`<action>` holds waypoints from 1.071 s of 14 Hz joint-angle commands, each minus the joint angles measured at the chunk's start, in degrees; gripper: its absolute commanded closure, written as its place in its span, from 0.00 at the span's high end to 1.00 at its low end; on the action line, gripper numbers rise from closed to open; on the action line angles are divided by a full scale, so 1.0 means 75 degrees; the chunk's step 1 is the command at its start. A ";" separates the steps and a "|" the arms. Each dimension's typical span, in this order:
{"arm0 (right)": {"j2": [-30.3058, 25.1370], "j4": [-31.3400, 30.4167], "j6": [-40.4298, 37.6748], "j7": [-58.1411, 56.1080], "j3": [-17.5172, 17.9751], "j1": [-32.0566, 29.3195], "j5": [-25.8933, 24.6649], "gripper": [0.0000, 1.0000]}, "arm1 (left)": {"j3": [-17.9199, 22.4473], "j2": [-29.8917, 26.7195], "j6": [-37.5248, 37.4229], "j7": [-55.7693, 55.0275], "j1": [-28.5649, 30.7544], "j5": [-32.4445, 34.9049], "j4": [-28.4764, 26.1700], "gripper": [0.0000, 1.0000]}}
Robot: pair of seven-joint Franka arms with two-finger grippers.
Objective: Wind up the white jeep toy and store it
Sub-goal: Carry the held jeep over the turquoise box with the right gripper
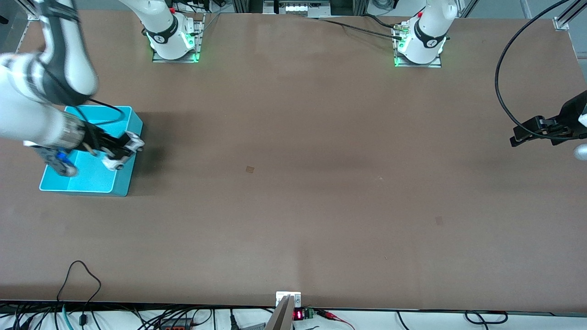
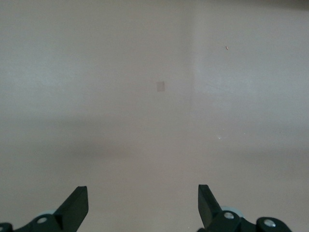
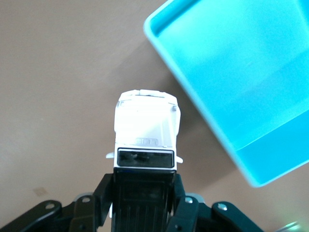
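White jeep toy (image 3: 146,126) gripped by right pincer (image 1: 120,149), held over the turquoise bin (image 1: 120,182) rim at its bench-centre side, hood pointing away from the pincer, not yet inside. Left pincer (image 2: 143,203) open, waiting over bare bench (image 1: 293,183), well apart from bin.

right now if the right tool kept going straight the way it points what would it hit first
Probably bare table. The right tool, shut on the white jeep toy, points past the turquoise bin's rim rather than into it, though depth is unclear.
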 commanded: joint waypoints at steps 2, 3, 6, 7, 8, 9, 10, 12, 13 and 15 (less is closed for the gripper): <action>-0.0562 -0.0408 -0.0350 -0.2095 0.1194 -0.1555 -0.1175 0.01 | 0.0070 -0.0013 0.0148 -0.0009 -0.0008 -0.0051 -0.0029 1.00; -0.0551 -0.0432 -0.0338 -0.2774 0.1194 -0.1615 -0.1399 0.01 | 0.0058 -0.0025 0.0136 -0.0009 -0.0008 -0.0062 -0.0029 1.00; -0.0445 -0.0502 -0.0081 -0.3845 0.1206 -0.1791 -0.1798 0.01 | 0.0058 -0.0037 0.0113 -0.0009 -0.0008 -0.0085 -0.0052 1.00; -0.0410 -0.0560 0.0094 -0.4091 0.1206 -0.1791 -0.2043 0.01 | 0.0058 -0.0048 0.0101 -0.0021 -0.0019 -0.0085 -0.0052 1.00; -0.0375 -0.0619 0.0235 -0.4360 0.1206 -0.1803 -0.2254 0.01 | 0.0058 -0.0048 0.0101 -0.0021 -0.0020 -0.0085 -0.0052 1.00; -0.0317 -0.0631 0.0306 -0.4444 0.1206 -0.1803 -0.2314 0.01 | 0.0058 -0.0048 0.0101 -0.0033 -0.0020 -0.0109 -0.0064 1.00; -0.0258 -0.0666 0.0423 -0.4457 0.1218 -0.1826 -0.2327 0.01 | 0.0058 -0.0048 0.0101 -0.0033 -0.0020 -0.0120 -0.0064 1.00; -0.0222 -0.1028 0.0913 -0.4468 0.1206 -0.1897 -0.2362 0.01 | 0.0058 -0.0060 0.0089 -0.0068 -0.0008 -0.0132 -0.0099 1.00; -0.0211 -0.1238 0.1229 -0.4480 0.1206 -0.1990 -0.2431 0.01 | 0.0058 -0.0083 0.0089 -0.0080 0.0004 -0.0144 -0.0192 1.00; -0.0187 -0.1625 0.1804 -0.4585 0.1218 -0.2107 -0.2572 0.01 | 0.0058 -0.0083 0.0089 -0.0080 0.0039 -0.0144 -0.0205 1.00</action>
